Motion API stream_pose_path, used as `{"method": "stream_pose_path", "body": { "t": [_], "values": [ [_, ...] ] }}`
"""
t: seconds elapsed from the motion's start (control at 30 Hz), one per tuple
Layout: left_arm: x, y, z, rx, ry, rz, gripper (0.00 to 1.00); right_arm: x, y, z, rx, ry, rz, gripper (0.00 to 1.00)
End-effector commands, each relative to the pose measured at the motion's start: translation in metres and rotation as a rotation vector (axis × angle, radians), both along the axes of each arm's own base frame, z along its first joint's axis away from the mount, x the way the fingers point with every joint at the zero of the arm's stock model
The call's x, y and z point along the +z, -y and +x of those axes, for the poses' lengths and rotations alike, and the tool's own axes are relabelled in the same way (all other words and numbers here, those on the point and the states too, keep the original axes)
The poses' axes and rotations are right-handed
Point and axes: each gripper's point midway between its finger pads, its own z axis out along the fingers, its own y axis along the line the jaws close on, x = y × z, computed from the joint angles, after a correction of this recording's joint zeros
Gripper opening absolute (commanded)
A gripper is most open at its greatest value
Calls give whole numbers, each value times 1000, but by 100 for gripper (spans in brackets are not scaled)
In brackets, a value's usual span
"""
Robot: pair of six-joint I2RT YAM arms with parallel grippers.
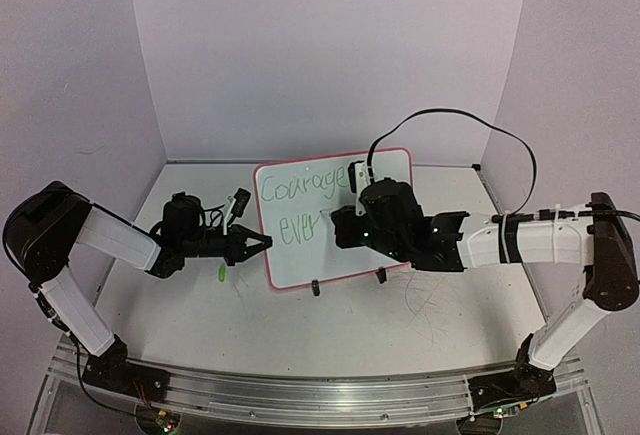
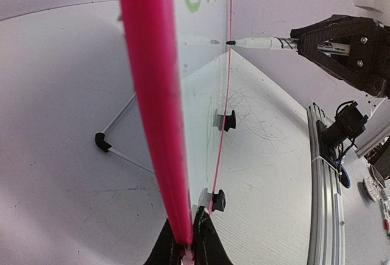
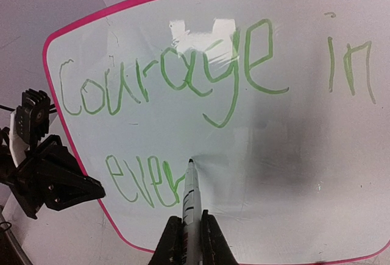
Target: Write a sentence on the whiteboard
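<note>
The whiteboard (image 1: 300, 260) stands upright mid-table on two black clip feet (image 1: 316, 288). My left gripper (image 1: 262, 245) is shut on its left pink rim (image 2: 149, 94), the rim pinched between the jaws (image 2: 186, 247). My right gripper (image 1: 347, 218) is in front of the board, shut on a white marker (image 3: 190, 195). The marker's dark tip is held a little off the board just right of the last green letter. The sentence (image 3: 183, 76) reads "Courage in" on the top line and "ever" (image 3: 143, 183) below. In the left wrist view a small gap shows between the marker's tip and its reflection in the board.
A small green cap (image 1: 221, 273) lies on the table left of the board. A wire stand leg with a black tip (image 2: 100, 142) reaches out behind the board. Grey scribble marks (image 1: 430, 300) cover the tabletop at right. A black cable (image 1: 470, 120) arcs over the right arm.
</note>
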Motion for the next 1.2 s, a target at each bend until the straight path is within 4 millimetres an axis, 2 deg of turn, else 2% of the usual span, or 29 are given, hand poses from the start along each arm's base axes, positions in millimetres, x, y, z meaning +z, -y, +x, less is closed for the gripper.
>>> {"method": "stream_pose_path", "body": {
  "t": [0.0,0.4,0.93,1.17],
  "values": [
    [19,-6,20,81,120,19,0,20,-7,9,-18,47,32,0],
    [20,-6,20,80,122,18,0,2,-1,7,-34,7,1,0],
    [20,-6,21,82,125,18,0,-27,5,-9,-18,-72,-18,0],
    [19,-6,20,82,121,20,0,-28,12,-7,-50,-70,-29,0]
  ]
}}
